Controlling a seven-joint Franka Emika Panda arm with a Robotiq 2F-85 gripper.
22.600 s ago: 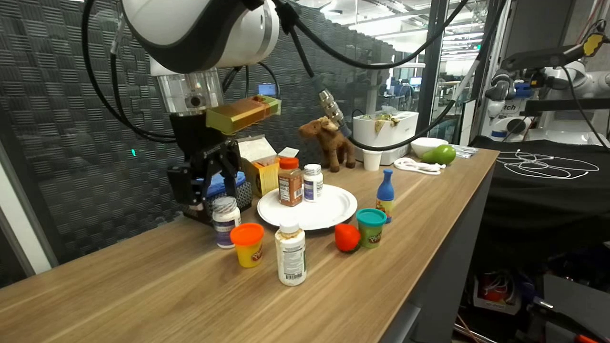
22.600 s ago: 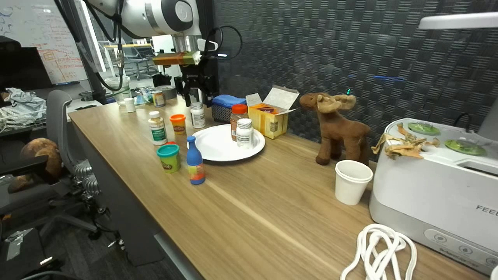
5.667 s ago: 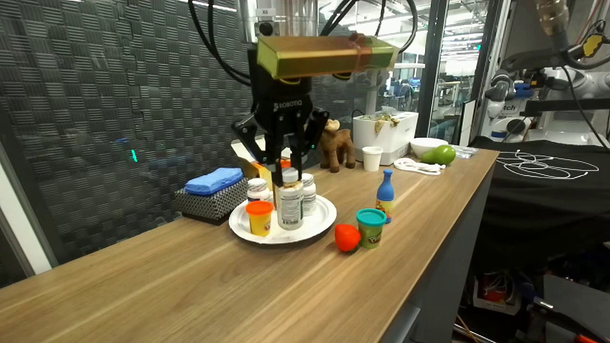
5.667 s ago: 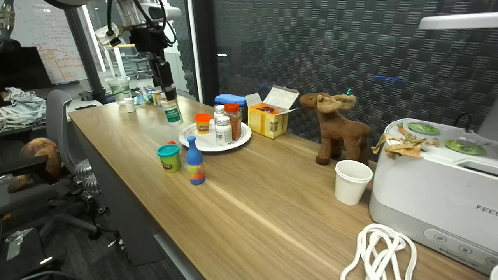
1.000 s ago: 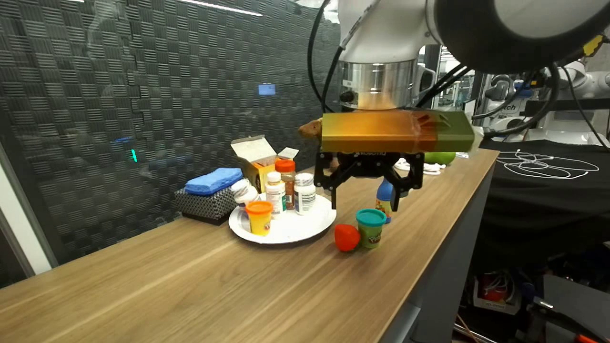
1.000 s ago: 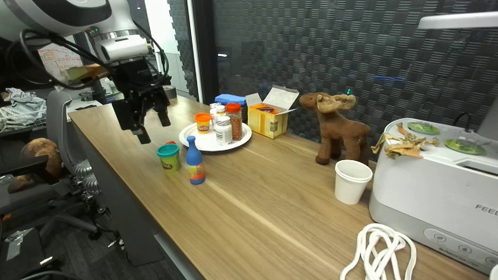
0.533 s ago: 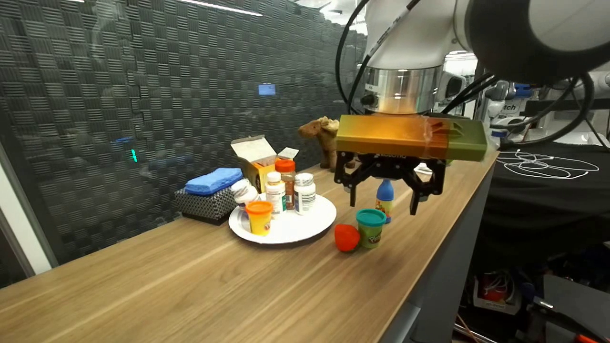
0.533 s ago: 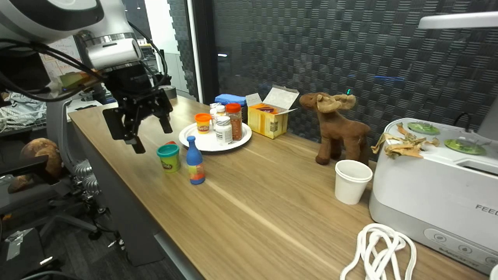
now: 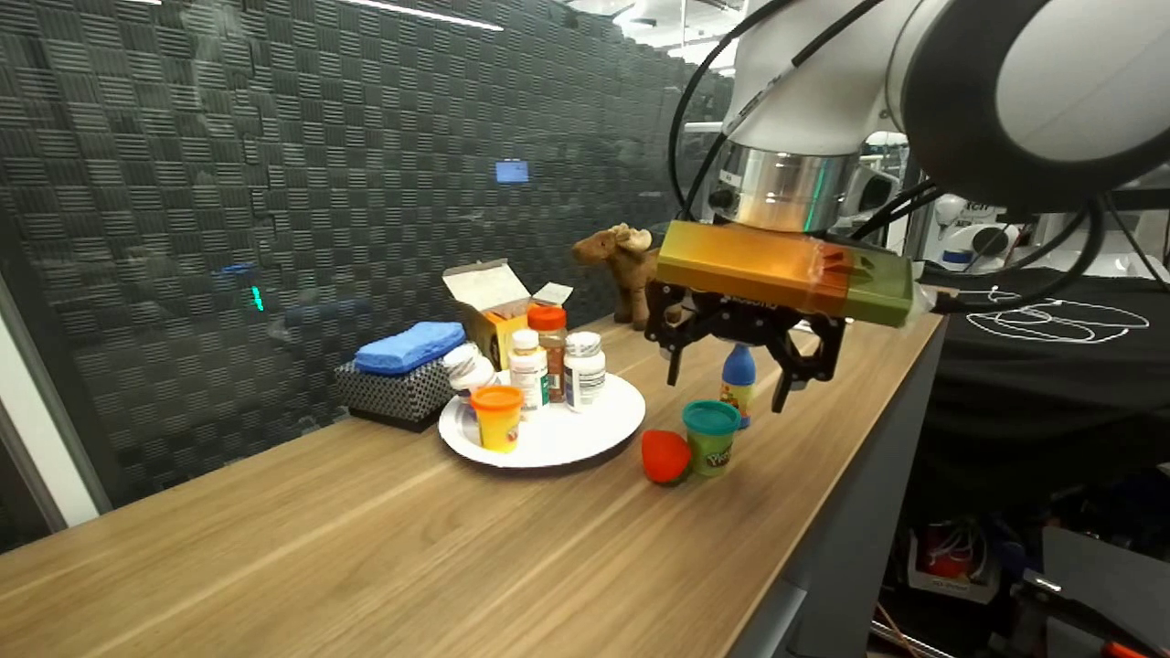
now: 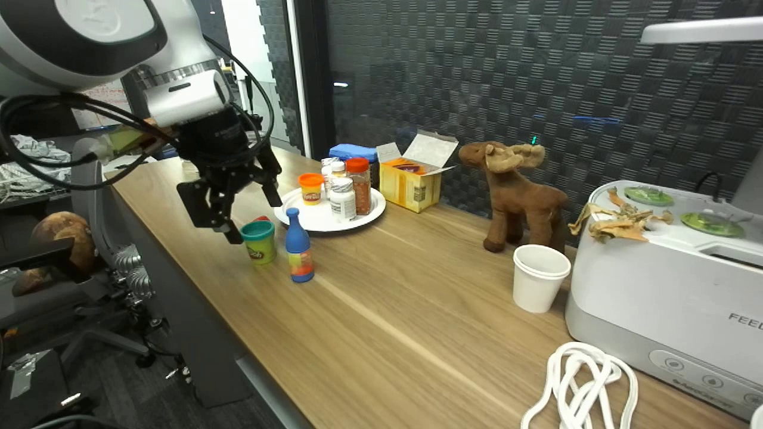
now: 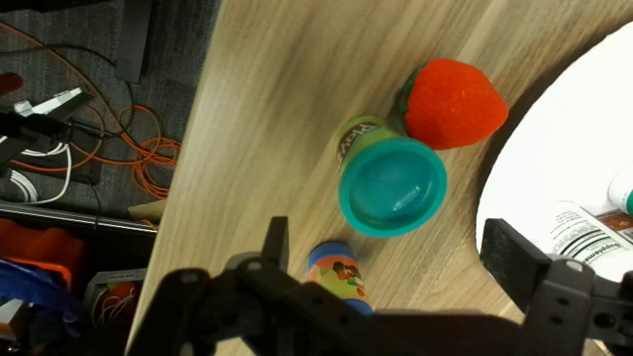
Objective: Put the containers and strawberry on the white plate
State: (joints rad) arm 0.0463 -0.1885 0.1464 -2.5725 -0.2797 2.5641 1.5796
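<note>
Containers (image 9: pixel 529 370), five of them, occupied the white plate (image 9: pixel 585 437) in an exterior view: an orange-lidded tub (image 9: pixel 499 429), a red-capped brown bottle (image 9: pixel 554 347) and three white bottles (image 9: pixel 585 379), the one nearest the black mesh box (image 9: pixel 388 393) tilted. Off the plate, the strawberry (image 9: pixel 665 456) sat on the wooden table (image 9: pixel 366 548), just beside the teal-lidded tub (image 9: pixel 711 448); the small blue bottle (image 9: pixel 737 370) stood upright behind. Above them hung the gripper (image 9: pixel 727 395), its jaws spread wide.

In an exterior view, only a red sliver of strawberry showed past the teal-lidded tub. An open yellow box (image 10: pixel 411 187) stood near the plate, with a brown toy moose (image 10: pixel 524 196) to its right.

In the wrist view, the two fingers (image 11: pixel 514 262) were well apart. The strawberry's tip pointed toward the plate's rim; whether it touched the tub could not be told.
</note>
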